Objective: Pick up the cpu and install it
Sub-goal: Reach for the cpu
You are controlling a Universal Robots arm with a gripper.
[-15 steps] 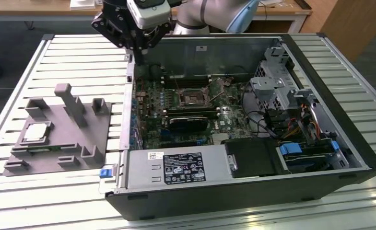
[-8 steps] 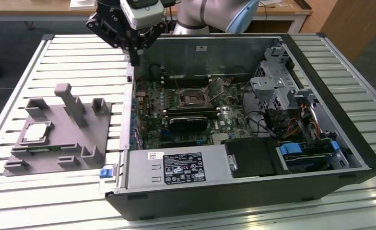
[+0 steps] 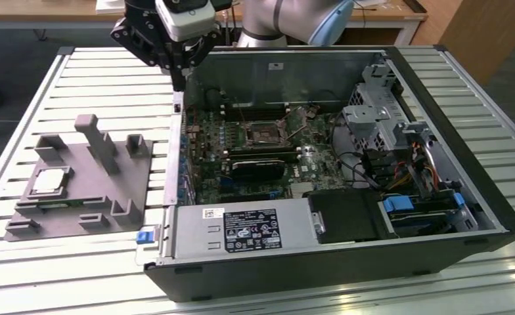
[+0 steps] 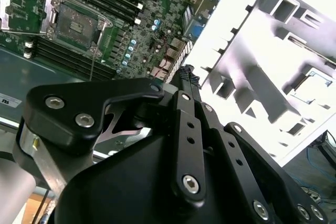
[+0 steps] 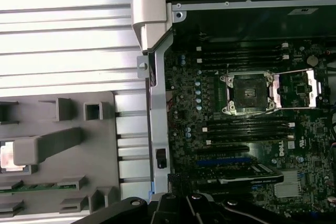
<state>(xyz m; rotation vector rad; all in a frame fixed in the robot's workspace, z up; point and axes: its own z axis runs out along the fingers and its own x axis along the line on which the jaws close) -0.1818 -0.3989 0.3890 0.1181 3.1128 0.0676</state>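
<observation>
The cpu [image 3: 49, 180] is a small silvery square lying flat in a recess of the grey plastic tray [image 3: 82, 197], at the exterior view's left. The first wrist view catches the cpu's [image 5: 6, 158] edge at the border of the tray [image 5: 79, 182]. My gripper [image 3: 179, 84] hangs above the far end of the computer case's left wall, well apart from the cpu, fingers pointing down. In the second wrist view the gripper [image 4: 187, 73] is shut with nothing between its fingers. The dark socket [image 3: 262, 134] [image 5: 248, 92] [image 4: 76, 24] on the motherboard has its metal frame swung open.
The open black computer case [image 3: 328, 262] lies on a slatted white table [image 3: 100, 85]. Its power supply [image 3: 240, 230], drive cage [image 3: 380, 118] and cables crowd the right and front. A green memory stick [image 3: 52, 205] rests in the tray, and upright tray posts [image 3: 95, 141] stand near the cpu.
</observation>
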